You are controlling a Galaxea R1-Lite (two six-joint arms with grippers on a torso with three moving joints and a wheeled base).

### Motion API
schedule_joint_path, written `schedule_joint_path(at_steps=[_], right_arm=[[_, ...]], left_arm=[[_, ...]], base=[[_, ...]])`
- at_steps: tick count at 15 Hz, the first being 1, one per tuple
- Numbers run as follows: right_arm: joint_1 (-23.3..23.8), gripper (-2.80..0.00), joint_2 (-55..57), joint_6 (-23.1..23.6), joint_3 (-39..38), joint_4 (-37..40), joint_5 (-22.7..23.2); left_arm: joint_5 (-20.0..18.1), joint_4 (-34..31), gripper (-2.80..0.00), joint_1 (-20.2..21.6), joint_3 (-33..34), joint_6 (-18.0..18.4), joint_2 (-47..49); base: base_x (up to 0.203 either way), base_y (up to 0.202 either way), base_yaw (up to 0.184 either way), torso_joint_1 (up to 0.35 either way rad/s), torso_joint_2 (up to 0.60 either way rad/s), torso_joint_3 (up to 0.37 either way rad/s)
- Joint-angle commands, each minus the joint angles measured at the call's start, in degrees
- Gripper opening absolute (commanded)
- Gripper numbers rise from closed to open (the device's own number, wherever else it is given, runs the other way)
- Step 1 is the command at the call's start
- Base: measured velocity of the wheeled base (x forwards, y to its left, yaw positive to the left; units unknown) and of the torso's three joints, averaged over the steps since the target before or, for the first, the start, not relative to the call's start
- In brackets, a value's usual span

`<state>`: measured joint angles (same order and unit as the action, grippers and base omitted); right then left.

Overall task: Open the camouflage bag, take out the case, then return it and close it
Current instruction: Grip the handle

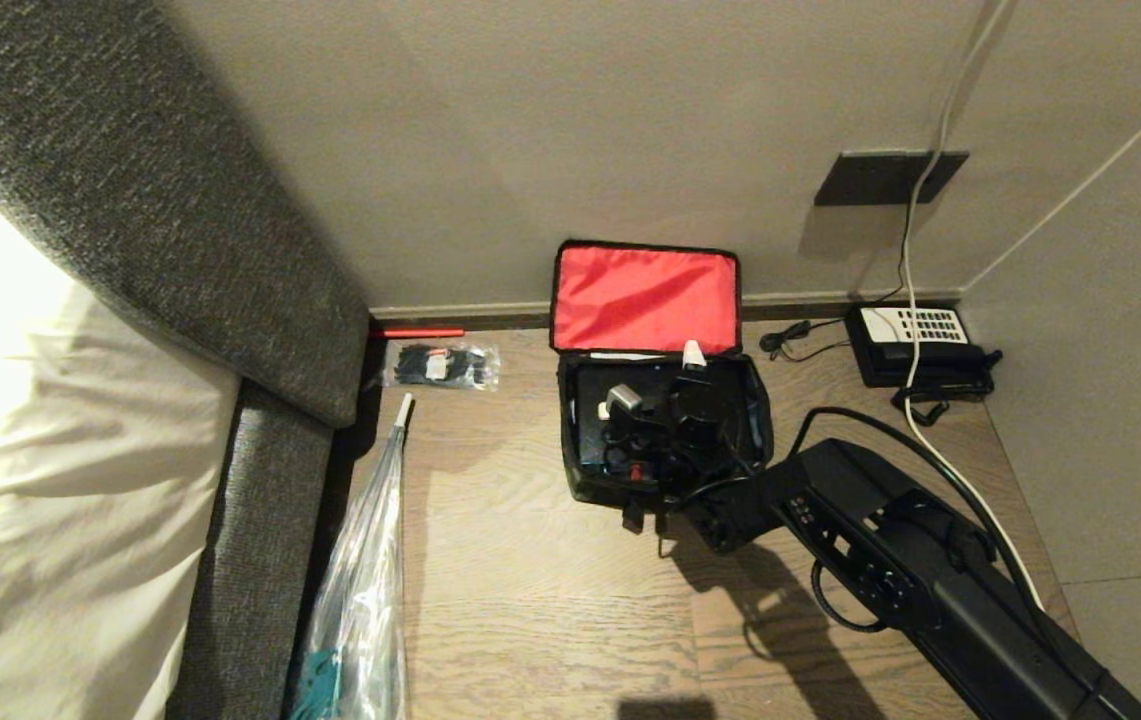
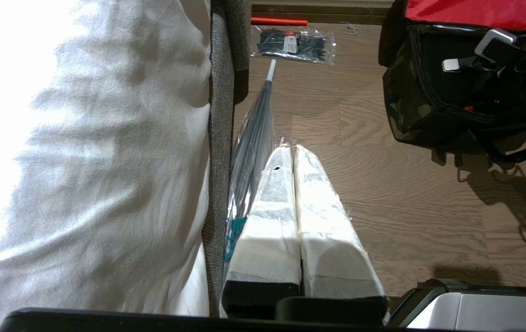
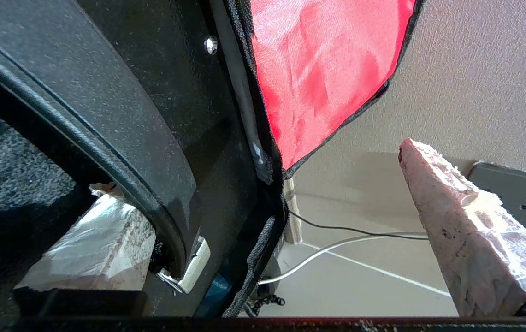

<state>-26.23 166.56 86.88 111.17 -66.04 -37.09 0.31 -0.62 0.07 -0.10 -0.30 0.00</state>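
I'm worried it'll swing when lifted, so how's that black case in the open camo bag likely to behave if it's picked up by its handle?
The case looks like a rigid box with a hard textured shell, so it probably keeps its shape. Its handle looks hinged on pale ends, so it may swing. It nearly fills the camouflage bag, whose soft sides may drag on it. The right gripper stands open around the handle.

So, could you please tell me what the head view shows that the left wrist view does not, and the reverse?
Only the head view shows the black telephone and the wall socket plate. Only the left wrist view shows the left gripper, fingers together, above the floor beside the bed. Both show the open bag with the case inside, the packet of cable ties and the clear umbrella.
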Motion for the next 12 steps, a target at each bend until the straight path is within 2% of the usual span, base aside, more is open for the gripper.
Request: schedule_joint_path(at_steps=[1,2,12], right_arm=[[0.0,-2.17,0.2,0.5,0.0,-0.3,-0.7],[0.2,-2.80,0.2,0.6,0.0,0.0,-1.4],[0.3,-2.80,0.4,0.3,0.0,-2.3,-1.5]], left_arm=[[0.0,0.0,-2.80,0.0,0.0,0.0,-0.1],[0.0,0.0,-2.80,0.0,0.0,0.0,-0.1],[0.0,0.0,-2.80,0.0,0.0,0.0,-0.1]], base=[[0.000,0.000,0.000,0.000,0.00,0.000],[0.000,0.000,0.000,0.000,0.00,0.000],[0.000,0.000,0.000,0.000,0.00,0.000]])
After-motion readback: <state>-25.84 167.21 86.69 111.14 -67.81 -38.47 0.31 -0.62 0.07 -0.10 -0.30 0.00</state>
